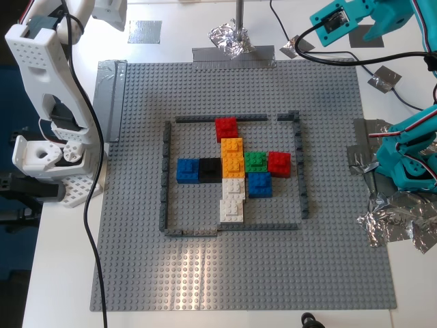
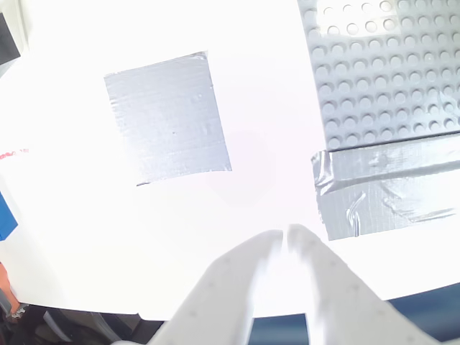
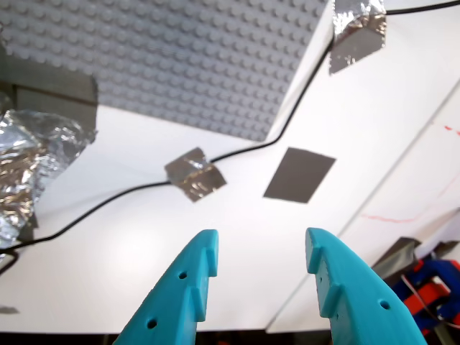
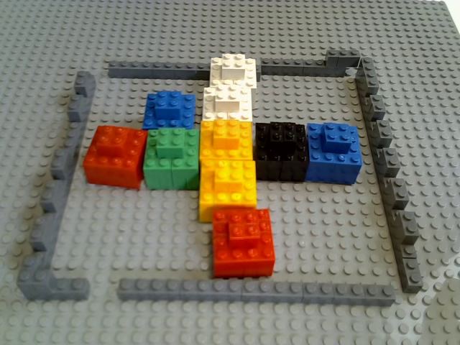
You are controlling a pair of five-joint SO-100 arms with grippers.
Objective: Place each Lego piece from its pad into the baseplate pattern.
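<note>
The baseplate (image 1: 136, 260) carries the pattern (image 1: 232, 171), ringed by dark grey strips (image 4: 251, 290). In it sit two red Lego pieces (image 1: 227, 128) (image 1: 278, 163) and two blue ones (image 1: 188, 170) (image 1: 259, 184). Both pads are bare: one (image 3: 298, 175) lies ahead of my second gripper (image 3: 260, 244), whose teal fingers stand open and empty. The other (image 2: 169, 118) lies ahead of my first gripper (image 2: 286, 233), whose white fingers are shut on nothing. In the exterior view the teal arm (image 1: 355, 20) is at the upper right and the white arm (image 1: 48, 89) at the left.
Crumpled foil (image 1: 399, 222) lies at the exterior view's right and more foil (image 1: 231, 37) wraps a metal post behind the plate. A black cable (image 1: 85, 205) crosses the plate's left edge in the exterior view. Another cable (image 3: 237, 152) runs past the second gripper's pad. Grey tape (image 2: 388, 187) holds the plate's corner.
</note>
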